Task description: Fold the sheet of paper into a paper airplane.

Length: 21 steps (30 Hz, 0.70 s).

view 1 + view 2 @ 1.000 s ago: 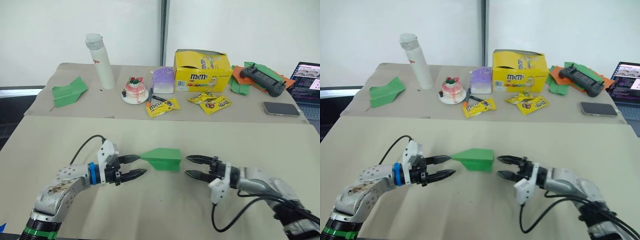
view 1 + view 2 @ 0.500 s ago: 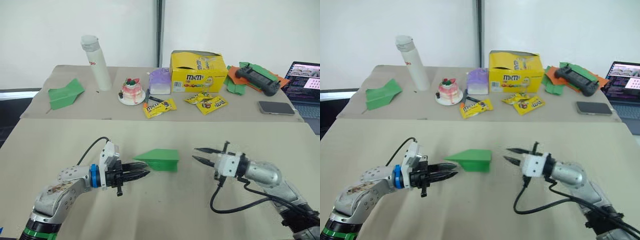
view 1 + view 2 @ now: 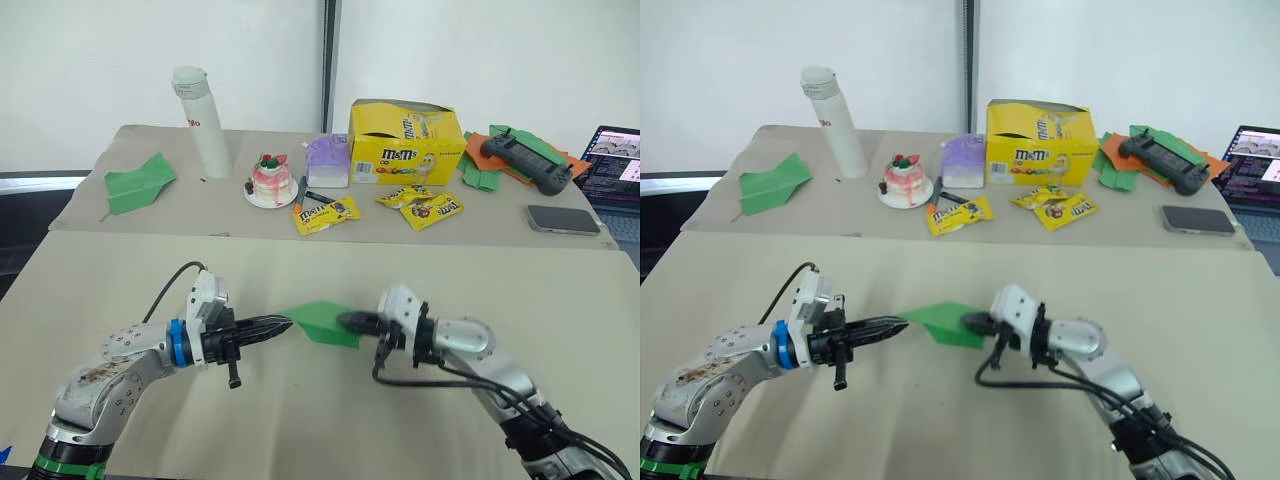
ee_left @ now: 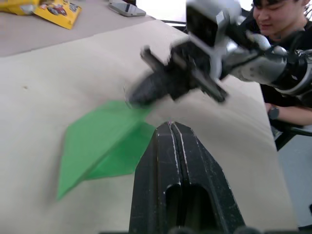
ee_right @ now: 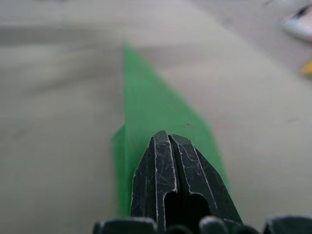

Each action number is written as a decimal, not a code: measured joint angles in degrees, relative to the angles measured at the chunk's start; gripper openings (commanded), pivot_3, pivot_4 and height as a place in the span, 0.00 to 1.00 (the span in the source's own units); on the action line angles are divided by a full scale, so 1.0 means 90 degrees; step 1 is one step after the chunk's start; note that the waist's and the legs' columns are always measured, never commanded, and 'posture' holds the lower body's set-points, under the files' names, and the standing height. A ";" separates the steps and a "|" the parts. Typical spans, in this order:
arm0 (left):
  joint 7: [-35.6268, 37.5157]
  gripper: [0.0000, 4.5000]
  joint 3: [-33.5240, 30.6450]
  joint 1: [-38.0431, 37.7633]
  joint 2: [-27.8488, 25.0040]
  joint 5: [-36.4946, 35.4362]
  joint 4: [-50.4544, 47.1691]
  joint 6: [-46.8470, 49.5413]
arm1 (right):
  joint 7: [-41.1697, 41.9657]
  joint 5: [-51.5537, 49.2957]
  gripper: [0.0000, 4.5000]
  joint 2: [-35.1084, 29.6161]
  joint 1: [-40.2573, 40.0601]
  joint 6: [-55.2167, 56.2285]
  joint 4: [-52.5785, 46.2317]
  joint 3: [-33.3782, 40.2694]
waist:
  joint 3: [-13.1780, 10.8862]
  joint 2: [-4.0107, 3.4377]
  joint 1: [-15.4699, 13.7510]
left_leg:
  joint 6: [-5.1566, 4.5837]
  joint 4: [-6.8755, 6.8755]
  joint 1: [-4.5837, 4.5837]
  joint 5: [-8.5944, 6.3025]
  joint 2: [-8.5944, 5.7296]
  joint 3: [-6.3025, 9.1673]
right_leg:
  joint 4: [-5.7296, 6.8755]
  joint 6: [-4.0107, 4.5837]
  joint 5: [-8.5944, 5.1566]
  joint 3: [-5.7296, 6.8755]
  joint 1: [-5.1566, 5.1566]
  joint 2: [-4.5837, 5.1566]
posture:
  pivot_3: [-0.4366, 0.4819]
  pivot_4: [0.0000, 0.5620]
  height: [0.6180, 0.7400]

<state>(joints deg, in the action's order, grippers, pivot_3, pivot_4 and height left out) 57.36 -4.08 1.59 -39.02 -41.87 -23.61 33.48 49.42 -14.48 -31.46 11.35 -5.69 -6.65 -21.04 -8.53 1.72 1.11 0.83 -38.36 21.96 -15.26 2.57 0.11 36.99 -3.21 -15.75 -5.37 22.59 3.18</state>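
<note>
Hands meet at the creased bright-green paper airplane (image 3: 325, 321) on the beige desk (image 3: 330, 420): left hand (image 3: 281, 324) pressed together at its nose, right hand (image 3: 346, 321) pressed together on its tail.

A white bottle (image 3: 200, 120) stands upright on the far table; a small cake (image 3: 270, 180) sits near a yellow M&M's box (image 3: 404, 141). A phone (image 3: 563, 218) lies flat beside a laptop (image 3: 615, 170).

Even, bright light is falling across my tabletop (image 3: 120, 270), casting only soft shadows; my right fingers (image 4: 146, 90) are smearing with motion blur in my left wrist view.
</note>
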 measured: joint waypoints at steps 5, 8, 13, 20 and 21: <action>-0.0003 0.00 0.0037 0.0199 0.0000 0.0087 0.0009 -0.0083 | 0.0334 0.0295 0.01 -0.0004 -0.0078 0.0211 0.0176 -0.0069 | 0.0000 0.0000 -0.0007 | 0.0002 -0.0002 -0.0009 0.0001 0.0001 0.0000 | 0.0004 0.0000 0.0000 0.0000 -0.0005 -0.0004 | 0.48 0.27 1.00; -0.0009 0.00 0.0295 0.0327 -0.0061 0.0618 0.0351 -0.0301 | 0.0343 0.0539 0.01 0.0051 -0.0068 0.0474 0.0312 -0.0101 | 0.0000 0.0000 0.0004 | 0.0001 0.0000 -0.0028 0.0001 0.0002 0.0000 | 0.0000 0.0000 0.0000 -0.0001 -0.0024 -0.0008 | 0.48 0.27 1.00; 0.0025 0.00 0.0879 0.0450 -0.0013 0.1501 0.1098 -0.0796 | 0.0288 0.0819 0.01 0.0186 -0.0058 0.0598 0.0416 -0.0120 | 0.0002 0.0003 0.0007 | 0.0002 0.0000 -0.0045 0.0001 0.0004 0.0000 | 0.0003 0.0001 0.0000 -0.0001 -0.0036 -0.0011 | 0.48 0.27 1.00; 0.0042 0.00 0.1446 0.0771 0.0421 0.2339 0.1981 -0.1594 | 0.0259 0.0967 0.01 0.0290 -0.0054 0.0597 0.0418 -0.0083 | 0.0004 0.0005 0.0007 | 0.0002 0.0000 -0.0051 0.0001 0.0005 -0.0001 | 0.0005 0.0001 0.0000 -0.0002 -0.0039 -0.0013 | 0.48 0.27 1.00; -0.0030 0.00 0.1505 0.0844 0.0527 0.2540 0.2195 -0.1782 | 0.0243 0.0976 0.01 0.0293 -0.0066 0.0595 0.0409 -0.0067 | 0.0005 0.0004 0.0003 | 0.0001 0.0000 -0.0052 0.0001 0.0005 0.0000 | 0.0005 0.0001 0.0000 -0.0003 -0.0041 -0.0013 | 0.48 0.27 1.00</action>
<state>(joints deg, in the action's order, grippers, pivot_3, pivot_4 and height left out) 57.09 9.46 9.18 -34.28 -19.01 -3.86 17.44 51.60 -5.70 -28.82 10.75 -0.33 -2.97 -21.64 -8.49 1.76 1.14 0.84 -38.36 21.49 -15.25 2.61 0.11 37.04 -3.21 -15.75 -5.40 22.22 3.06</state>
